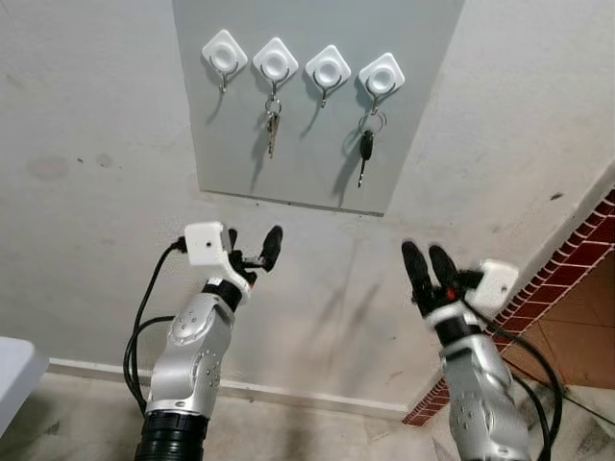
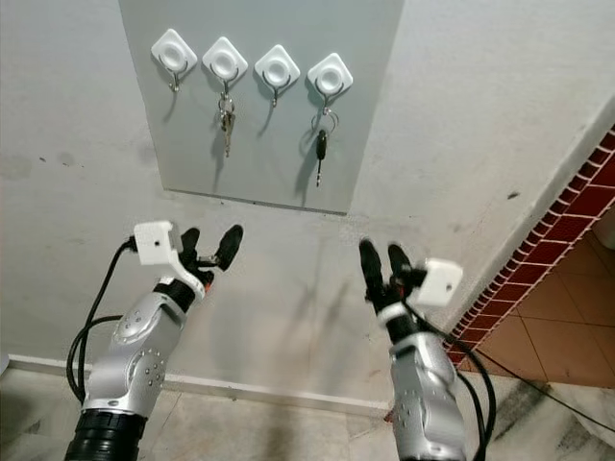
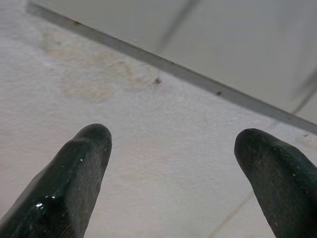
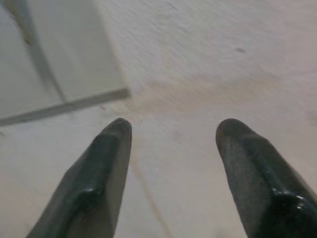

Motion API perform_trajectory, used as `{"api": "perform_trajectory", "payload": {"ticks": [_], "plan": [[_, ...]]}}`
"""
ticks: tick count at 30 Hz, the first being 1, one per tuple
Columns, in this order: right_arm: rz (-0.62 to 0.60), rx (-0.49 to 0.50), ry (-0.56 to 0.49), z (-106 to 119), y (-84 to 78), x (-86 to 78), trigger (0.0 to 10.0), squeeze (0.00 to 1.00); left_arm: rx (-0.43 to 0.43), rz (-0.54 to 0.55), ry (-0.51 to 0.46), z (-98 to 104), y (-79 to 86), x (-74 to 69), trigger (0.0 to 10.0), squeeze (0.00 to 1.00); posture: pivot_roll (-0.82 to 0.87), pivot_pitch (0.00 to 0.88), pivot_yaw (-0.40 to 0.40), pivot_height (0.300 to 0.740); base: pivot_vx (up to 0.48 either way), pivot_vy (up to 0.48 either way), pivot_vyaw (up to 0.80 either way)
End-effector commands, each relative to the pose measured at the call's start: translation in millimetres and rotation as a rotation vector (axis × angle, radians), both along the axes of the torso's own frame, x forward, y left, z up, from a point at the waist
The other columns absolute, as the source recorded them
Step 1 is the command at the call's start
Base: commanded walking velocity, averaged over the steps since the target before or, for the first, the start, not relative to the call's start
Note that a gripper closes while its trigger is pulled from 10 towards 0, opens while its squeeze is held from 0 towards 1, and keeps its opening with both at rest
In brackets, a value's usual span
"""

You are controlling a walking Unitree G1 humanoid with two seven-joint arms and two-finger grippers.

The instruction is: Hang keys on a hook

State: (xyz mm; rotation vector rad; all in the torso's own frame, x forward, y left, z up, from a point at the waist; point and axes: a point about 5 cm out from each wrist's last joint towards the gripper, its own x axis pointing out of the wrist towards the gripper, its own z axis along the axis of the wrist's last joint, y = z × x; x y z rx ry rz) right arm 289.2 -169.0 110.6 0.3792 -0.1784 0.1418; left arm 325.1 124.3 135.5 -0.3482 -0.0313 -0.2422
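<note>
A grey board (image 1: 317,163) on the wall carries several white hooks. A silver bunch of keys (image 1: 272,125) hangs from the second hook (image 1: 275,65). A black-headed key (image 1: 365,149) on a ring hangs from the rightmost hook (image 1: 381,77). The first hook (image 1: 224,53) and third hook (image 1: 328,69) are bare. My left gripper (image 1: 252,248) is raised below the board's lower left, open, nothing between its fingers (image 3: 74,178). My right gripper (image 1: 428,269) is raised below the board's lower right, open and holding nothing, fingers (image 4: 94,183) pointing at the wall.
The white plaster wall (image 1: 96,144) spreads around the board. A red brick edge (image 1: 567,259) runs diagonally at the right, with tiled floor (image 1: 586,336) beyond. A white object (image 1: 14,370) sits at the lower left. A baseboard (image 1: 288,394) runs along the wall's foot.
</note>
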Motion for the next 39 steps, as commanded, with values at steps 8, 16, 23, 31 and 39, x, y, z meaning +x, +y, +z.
{"api": "perform_trajectory", "payload": {"ticks": [8,16,23,31,39], "plan": [[-0.1,0.003,0.004,-4,-0.7,-7.1,10.0,0.0,0.017,0.027,0.037,-14,10.0,1.7,10.0,0.0,-0.01,0.0,0.063,0.74,0.0,0.0,0.0],[-0.168,-0.076,0.09,-24,5.5,-15.3,10.0,0.0,-0.008,-0.032,0.064,-16,11.1,8.6,10.0,0.0,-0.02,0.0,0.109,0.74,0.0,0.0,0.0],[-0.175,-0.098,0.124,-31,6.6,-17.5,10.0,0.0,-0.008,-0.043,0.056,-15,11.0,13.0,10.0,0.0,-0.03,0.0,0.11,0.74,0.0,0.0,0.0],[-0.195,-0.154,0.139,-34,2.4,-16.6,10.0,0.0,0.054,-0.065,0.016,-12,9.3,14.0,10.0,0.0,-0.03,0.0,0.095,0.74,0.0,0.0,0.0],[-0.194,-0.16,0.14,-35,0.5,-12.3,10.0,0.0,0.058,-0.056,0.015,-11,11.8,14.7,10.0,0.0,-0.01,0.0,0.124,0.74,0.0,0.0,0.0]]}}
